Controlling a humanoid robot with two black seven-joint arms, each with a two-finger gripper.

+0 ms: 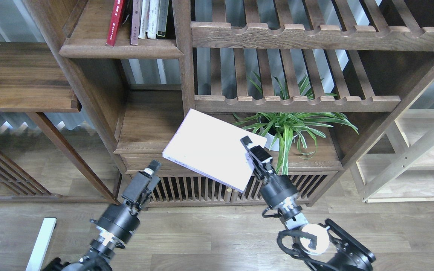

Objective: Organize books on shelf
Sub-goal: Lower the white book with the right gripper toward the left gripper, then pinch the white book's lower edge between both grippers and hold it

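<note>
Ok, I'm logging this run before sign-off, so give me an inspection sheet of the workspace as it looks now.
Surface: walnut shelf at upper left, holding upright books.
Job's things: red book and maroon book stand on that shelf; white paperback is held tilted in front of the cabinet, off the shelf.
Clutter: thin white-spined books and a black-spined one beside them.
Grippers: right gripper shut on the paperback's right edge; left gripper low, holding nothing, state unclear.
Cables: black cable looped at the right wrist.
Surroundings: potted spider plant, slatted shelves, wood floor.

Books [138,20] on shelf [121,51], plant [285,124] lower right.
</note>
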